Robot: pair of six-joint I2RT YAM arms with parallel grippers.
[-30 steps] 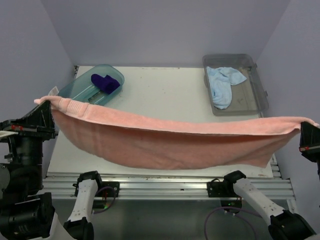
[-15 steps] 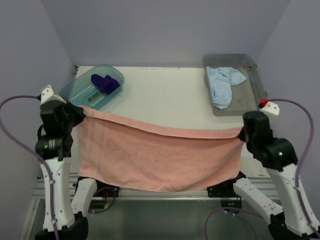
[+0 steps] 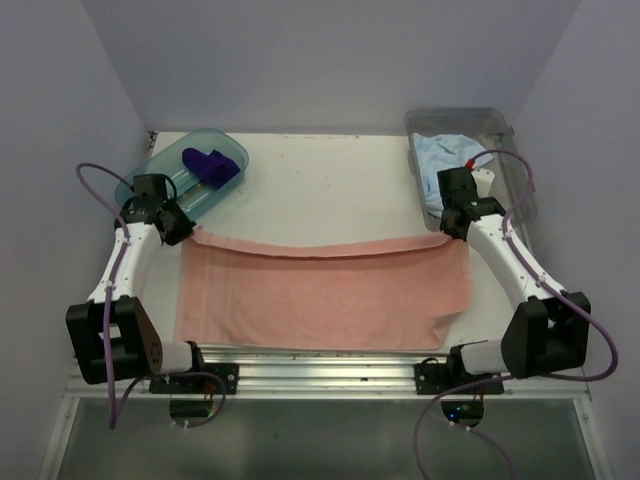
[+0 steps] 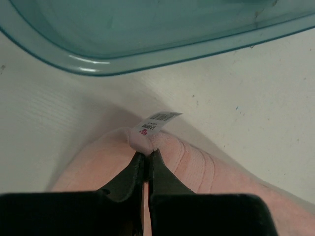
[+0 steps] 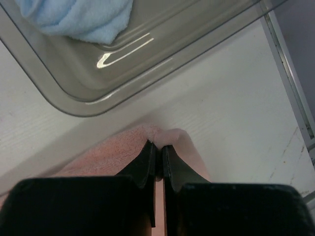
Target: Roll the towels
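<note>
Salmon pink cloth towel (image 3: 320, 290) is spread out with its far edge held up off the white table (image 3: 330, 185) and its near part lying on it, long side running left to right, near edge sitting close to the table's front edge. Left gripper (image 3: 188, 231) is pinching the towel's far-left corner. The left wrist view is showing its black fingers (image 4: 125, 177) pressed together with a fold of pink cloth bunching at their tips, and a small white barcode label (image 4: 158, 120) sticking out of that corner. Right gripper (image 3: 451, 231) is doing the same on the far-right corner, with its fingers (image 5: 140, 164) squeezing together on a hump of pink cloth. Both pinched corners are being held up clear of the table surface. Towel's far edge is bowing slightly toward the front between the two grips. Near-right corner is lying a bit rumpled and curled in. Teal translucent plastic tub (image 3: 172, 165) is sitting at far left, just beyond the left gripper, with the dark purple towel (image 3: 208, 165) lying bunched inside. Clear grey plastic bin (image 3: 455, 113) is sitting at far right, just beyond the right gripper, with the light blue towel (image 3: 432, 152) lying crumpled inside toward its left side. Pink towel is lying apart from both containers in the top view.
</note>
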